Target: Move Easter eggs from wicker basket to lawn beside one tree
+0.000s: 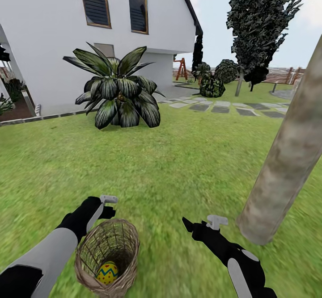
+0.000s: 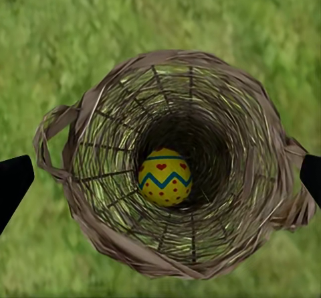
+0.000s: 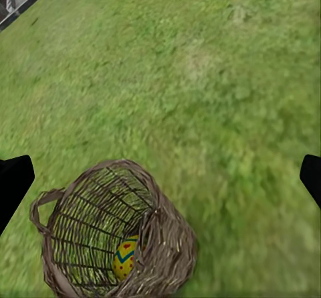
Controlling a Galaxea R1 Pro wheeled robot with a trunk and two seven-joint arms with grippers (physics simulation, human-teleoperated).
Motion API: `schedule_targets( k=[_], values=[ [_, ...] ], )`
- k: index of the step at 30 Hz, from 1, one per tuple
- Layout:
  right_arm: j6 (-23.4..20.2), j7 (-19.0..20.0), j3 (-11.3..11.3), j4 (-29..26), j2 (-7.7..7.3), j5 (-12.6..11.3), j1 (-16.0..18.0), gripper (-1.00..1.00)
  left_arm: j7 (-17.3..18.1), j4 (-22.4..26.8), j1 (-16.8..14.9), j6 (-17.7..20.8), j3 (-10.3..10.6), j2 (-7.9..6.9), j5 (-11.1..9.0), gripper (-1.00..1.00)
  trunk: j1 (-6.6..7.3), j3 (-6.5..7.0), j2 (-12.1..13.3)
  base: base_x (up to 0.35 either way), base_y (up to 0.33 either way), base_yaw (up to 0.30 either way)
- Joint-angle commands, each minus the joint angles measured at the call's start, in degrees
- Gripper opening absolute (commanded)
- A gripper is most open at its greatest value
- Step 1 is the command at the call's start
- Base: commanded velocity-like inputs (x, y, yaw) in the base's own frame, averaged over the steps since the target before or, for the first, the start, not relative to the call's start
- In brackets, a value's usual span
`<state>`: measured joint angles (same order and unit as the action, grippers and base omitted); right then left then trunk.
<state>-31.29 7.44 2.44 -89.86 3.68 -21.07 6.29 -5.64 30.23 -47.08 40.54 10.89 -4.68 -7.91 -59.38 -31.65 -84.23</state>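
Garden scene. The wicker basket [image 1: 107, 257] stands upright on the lawn [image 1: 179, 164] directly beneath the left tool [image 1: 108, 199], whose two dark fingertips [image 2: 13, 181] flank the basket's rim with a wide gap between them: the tool is open and grips nothing. One Easter egg [image 2: 165, 177], yellow with red marks and a blue zigzag band, lies at the bottom of the basket; no other egg can be made out inside. The right tool [image 1: 210, 222] hovers over bare grass beside the basket, likewise spread wide and empty, with the basket and its egg [image 3: 125, 258] below and to one side of it. The tree [image 1: 286, 155], a mottled grey-brown trunk, rises from the lawn just beyond the right tool. Farther off stand a dark-fronded palm [image 1: 118, 90], a white house [image 1: 53, 34] and stone paving slabs [image 1: 214, 107].
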Motion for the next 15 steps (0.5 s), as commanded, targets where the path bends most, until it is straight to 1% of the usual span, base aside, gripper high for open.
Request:
schedule_targets(
  k=[1, 15],
  values=[
    [-0.3, 0.1, -0.1, -0.1, 0.03, -0.1, 0.0, 1.00, -0.5, 0.1, 0.0, 0.2, 0.5, -0.09, -0.6, 1.00, -0.23, -0.24, -0.4, 0.000, 0.000, 0.000],
    [-0.3, 0.1, -0.1, -0.1, 0.01, -0.1, 0.0, 1.00, -0.4, 0.1, 0.0, 0.2, 0.5, -0.15, -0.6, 1.00, -3.30, -2.76, -6.1, 0.000, 0.000, 0.000]
  ],
)
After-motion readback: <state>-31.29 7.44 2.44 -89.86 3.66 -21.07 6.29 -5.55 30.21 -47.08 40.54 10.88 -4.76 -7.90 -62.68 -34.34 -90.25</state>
